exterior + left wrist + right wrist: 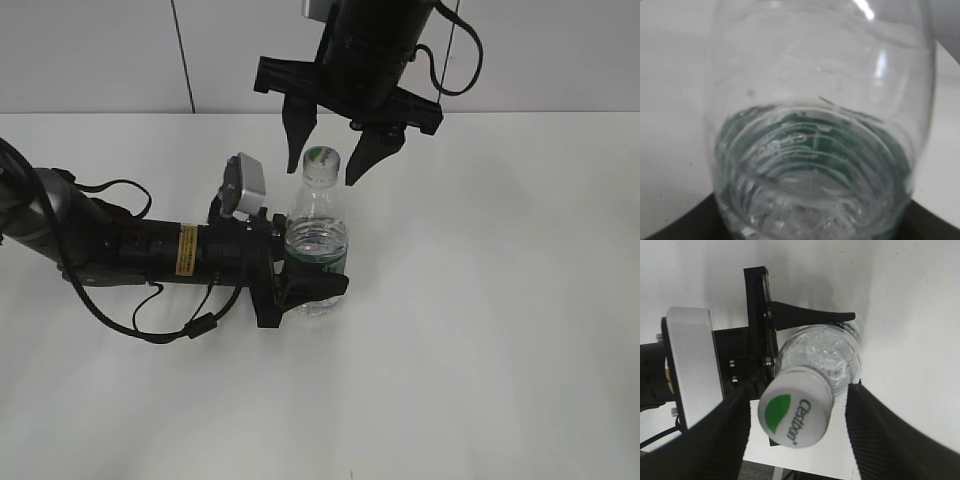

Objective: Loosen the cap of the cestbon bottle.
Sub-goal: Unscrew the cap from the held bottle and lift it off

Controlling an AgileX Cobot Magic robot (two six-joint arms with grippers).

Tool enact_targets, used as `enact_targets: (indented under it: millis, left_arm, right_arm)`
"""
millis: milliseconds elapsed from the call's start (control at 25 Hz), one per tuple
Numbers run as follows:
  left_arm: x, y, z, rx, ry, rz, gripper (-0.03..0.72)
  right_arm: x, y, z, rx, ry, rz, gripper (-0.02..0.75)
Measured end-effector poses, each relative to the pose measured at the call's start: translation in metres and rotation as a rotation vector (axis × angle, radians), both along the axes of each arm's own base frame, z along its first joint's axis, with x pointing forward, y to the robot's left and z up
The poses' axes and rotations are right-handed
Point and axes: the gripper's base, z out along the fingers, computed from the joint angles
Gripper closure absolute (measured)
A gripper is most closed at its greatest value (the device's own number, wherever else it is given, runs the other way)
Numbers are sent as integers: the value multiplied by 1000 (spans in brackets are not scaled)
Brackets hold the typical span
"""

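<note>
Now: right gripper (328,157) upper centre of frame, pointing down, jaws spread, one finger each side of cap (322,160), no contact seen. Left gripper (310,275) centre-left, lying low on white table (500,330), clamped round green label band of cestbon bottle (318,235). Bottle upright, frame centre, cap on.

Small round white plastic cap (796,412), green patch and "Cestbon" lettering on top, sits between two ribbed black fingers (887,435) of right gripper (799,436); jaws spread, gap visible each side. Clear plastic bottle (827,355) below, clamped by black left gripper (812,335). White tabletop (910,315) around.
</note>
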Motion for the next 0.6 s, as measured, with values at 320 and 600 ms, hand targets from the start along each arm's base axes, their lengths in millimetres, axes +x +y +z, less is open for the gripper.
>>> enact_targets:
  millis: [320, 600]
  left_arm:
    - [0, 0, 0, 0, 0, 0, 280]
    - [0, 0, 0, 1, 0, 0, 280]
  right_arm:
    - [0, -1, 0, -6, -4, 1, 279]
    - [0, -1, 0, -7, -5, 2, 362]
